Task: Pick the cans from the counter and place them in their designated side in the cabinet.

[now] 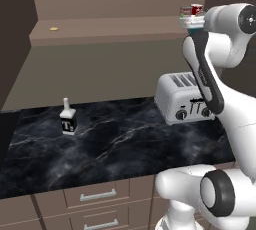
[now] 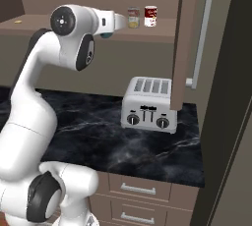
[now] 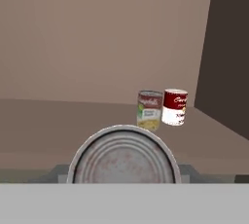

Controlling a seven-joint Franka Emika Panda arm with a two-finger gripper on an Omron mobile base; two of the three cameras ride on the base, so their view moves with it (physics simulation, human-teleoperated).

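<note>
Three cans: end effector clamps teal can; beige-yellow can, red-and-white can on cabinet shelf; labels partly readable.

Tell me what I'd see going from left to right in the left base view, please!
Small yellow thing on the cabinet shelf → little bottle on the counter → toaster → beige-yellow can → red-and-white can.

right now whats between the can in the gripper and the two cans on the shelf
Nothing but bare cabinet shelf board. The hand view shows the held can's silver top in front, then open brown board up to the beige-yellow can and the red-and-white can.
</note>
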